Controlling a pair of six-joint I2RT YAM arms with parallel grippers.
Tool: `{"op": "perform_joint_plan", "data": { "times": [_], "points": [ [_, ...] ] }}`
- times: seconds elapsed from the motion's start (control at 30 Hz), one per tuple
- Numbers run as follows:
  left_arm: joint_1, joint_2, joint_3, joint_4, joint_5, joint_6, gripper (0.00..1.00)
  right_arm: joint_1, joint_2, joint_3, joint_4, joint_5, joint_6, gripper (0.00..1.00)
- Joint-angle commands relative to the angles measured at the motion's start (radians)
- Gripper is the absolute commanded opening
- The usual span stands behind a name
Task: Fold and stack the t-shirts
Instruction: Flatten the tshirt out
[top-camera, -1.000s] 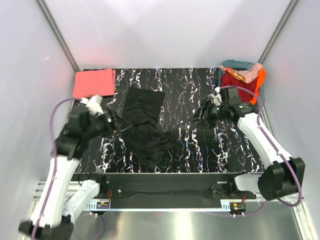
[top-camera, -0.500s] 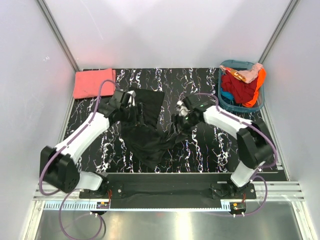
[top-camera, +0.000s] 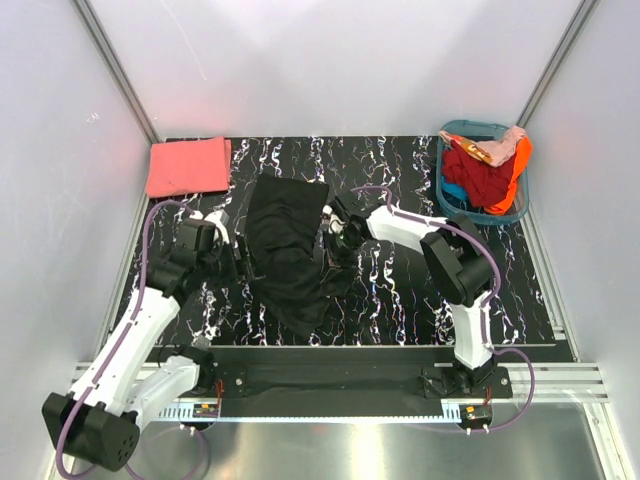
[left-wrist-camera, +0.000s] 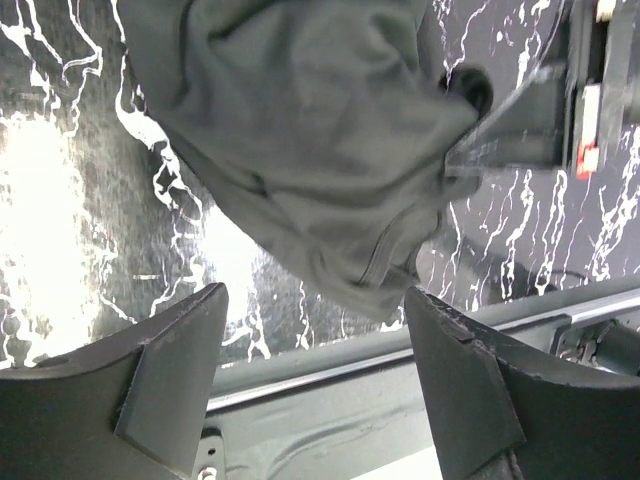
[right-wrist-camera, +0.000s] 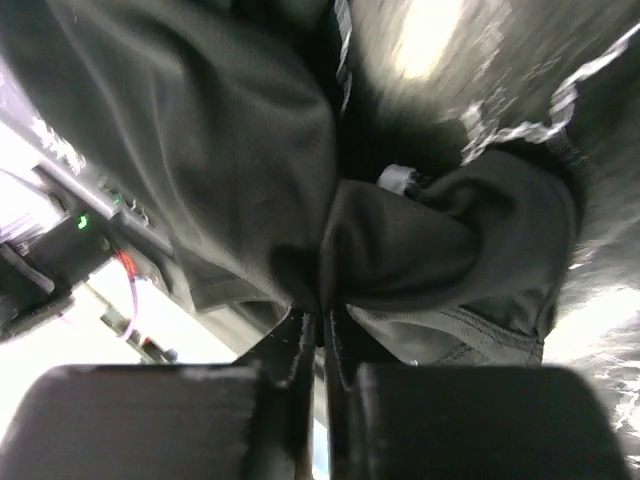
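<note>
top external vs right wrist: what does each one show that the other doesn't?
Top external only: the coral-pink t-shirt folded at the far left corner, and the teal basket of clothes at the far right. Right wrist only: close up, the right gripper pinched shut on a fold of cloth. Both: the black t-shirt on the marbled table.

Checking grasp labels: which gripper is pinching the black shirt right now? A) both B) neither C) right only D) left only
C: the right gripper is shut on a fold of the black t-shirt in its wrist view; the left gripper stands open, closed on nothing.
</note>
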Motion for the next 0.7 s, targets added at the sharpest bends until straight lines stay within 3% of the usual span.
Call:
{"op": "perform_joint_plan", "data": {
  "times": [0.0, 0.17, 0.2, 0.23, 0.27, 0.3, 0.37, 0.47, 0.53, 0.6, 0.63, 0.67],
  "points": [
    [0.005, -0.045, -0.016, -0.009, 0.015, 0.013, 0.77, -0.035, -0.001, 0.097, -0.061, 0.135, -0.031, 0.0],
    [0.003, -0.035, -0.027, 0.0, 0.028, 0.007, 0.77, -0.228, -0.105, 0.051, -0.097, 0.227, -0.016, 0.0],
    [0.002, -0.021, -0.027, 0.013, 0.031, 0.007, 0.77, -0.286, -0.118, 0.054, -0.152, 0.257, -0.034, 0.04],
    [0.0, 0.005, -0.023, 0.02, 0.03, 0.01, 0.77, -0.3, -0.13, 0.058, -0.18, 0.286, -0.089, 0.18],
    [-0.006, 0.025, -0.017, 0.03, 0.027, 0.013, 0.77, -0.31, -0.151, 0.075, -0.209, 0.371, -0.117, 0.54],
    [-0.011, 0.045, -0.009, 0.048, 0.019, 0.016, 0.78, -0.308, -0.165, 0.081, -0.255, 0.402, -0.167, 0.69],
    [-0.023, 0.124, 0.028, 0.065, -0.01, 0.028, 0.79, -0.307, -0.213, 0.071, -0.28, 0.4, -0.181, 0.86],
    [-0.024, 0.217, 0.091, 0.105, -0.036, 0.05, 0.79, -0.271, -0.277, 0.016, -0.293, 0.312, -0.187, 0.84],
    [-0.024, 0.31, 0.127, 0.126, -0.033, 0.062, 0.79, -0.181, -0.338, -0.064, -0.26, 0.301, -0.19, 0.77],
    [-0.024, 0.393, 0.174, 0.146, 0.013, 0.067, 0.77, -0.126, -0.371, -0.121, -0.212, 0.288, -0.178, 0.61],
    [-0.024, 0.413, 0.184, 0.154, 0.028, 0.067, 0.76, -0.104, -0.392, -0.183, -0.187, 0.283, -0.146, 0.43],
    [-0.024, 0.432, 0.195, 0.165, 0.065, 0.067, 0.76, -0.104, -0.402, -0.211, -0.158, 0.251, -0.126, 0.41]
  ]
}}
